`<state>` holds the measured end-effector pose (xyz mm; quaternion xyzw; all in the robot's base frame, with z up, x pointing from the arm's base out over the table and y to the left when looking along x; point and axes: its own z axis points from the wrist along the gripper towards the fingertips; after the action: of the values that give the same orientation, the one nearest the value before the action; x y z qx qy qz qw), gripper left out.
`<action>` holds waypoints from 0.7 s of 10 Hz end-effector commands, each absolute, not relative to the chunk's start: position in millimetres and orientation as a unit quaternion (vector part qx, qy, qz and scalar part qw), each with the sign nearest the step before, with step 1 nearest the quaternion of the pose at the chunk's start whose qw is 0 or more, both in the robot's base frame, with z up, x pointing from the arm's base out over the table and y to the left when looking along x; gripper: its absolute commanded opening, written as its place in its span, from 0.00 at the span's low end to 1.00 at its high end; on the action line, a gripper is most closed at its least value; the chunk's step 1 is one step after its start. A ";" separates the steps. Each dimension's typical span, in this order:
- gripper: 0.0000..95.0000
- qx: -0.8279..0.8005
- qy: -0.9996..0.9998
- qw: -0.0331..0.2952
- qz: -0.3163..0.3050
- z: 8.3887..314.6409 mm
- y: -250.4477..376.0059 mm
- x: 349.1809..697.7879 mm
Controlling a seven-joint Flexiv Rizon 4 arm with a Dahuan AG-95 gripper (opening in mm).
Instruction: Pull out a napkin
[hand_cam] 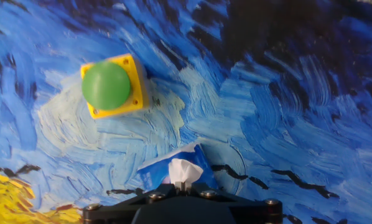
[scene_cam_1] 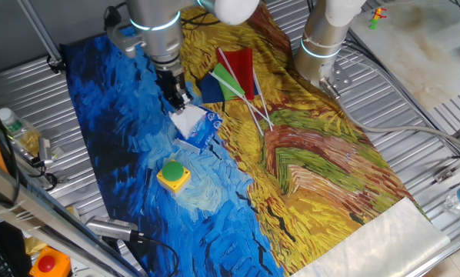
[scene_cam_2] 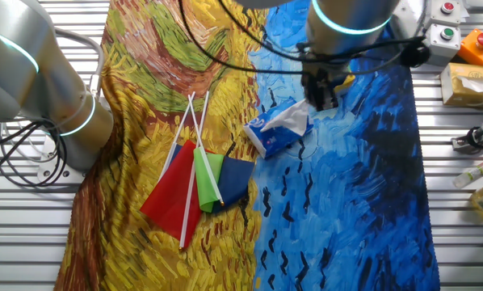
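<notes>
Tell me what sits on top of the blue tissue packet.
A white napkin sticks up from the top of the blue tissue packet, with the claw directly over it. The fingers pinch the napkin, and the packet's opening is hidden.

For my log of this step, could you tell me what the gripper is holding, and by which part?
The gripper is pinching the napkin by its raised top, where it sticks out of the blue tissue packet.

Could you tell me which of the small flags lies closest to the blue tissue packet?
The dark blue flag: it lies nearest the tissue packet, while the green flag and red flag lie farther away.
</notes>
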<state>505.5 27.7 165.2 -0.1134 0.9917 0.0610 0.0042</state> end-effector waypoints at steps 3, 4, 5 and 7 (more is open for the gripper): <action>0.00 -0.108 0.993 -0.002 0.053 170.5 30.7 508.2; 0.00 -0.107 0.993 -0.004 0.047 176.2 32.0 509.5; 0.00 -0.106 0.993 -0.008 0.045 181.7 31.8 511.2; 0.00 -0.103 0.994 -0.017 0.041 197.8 31.9 516.2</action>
<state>516.2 31.8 199.5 -0.1035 0.9936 0.0415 -0.0164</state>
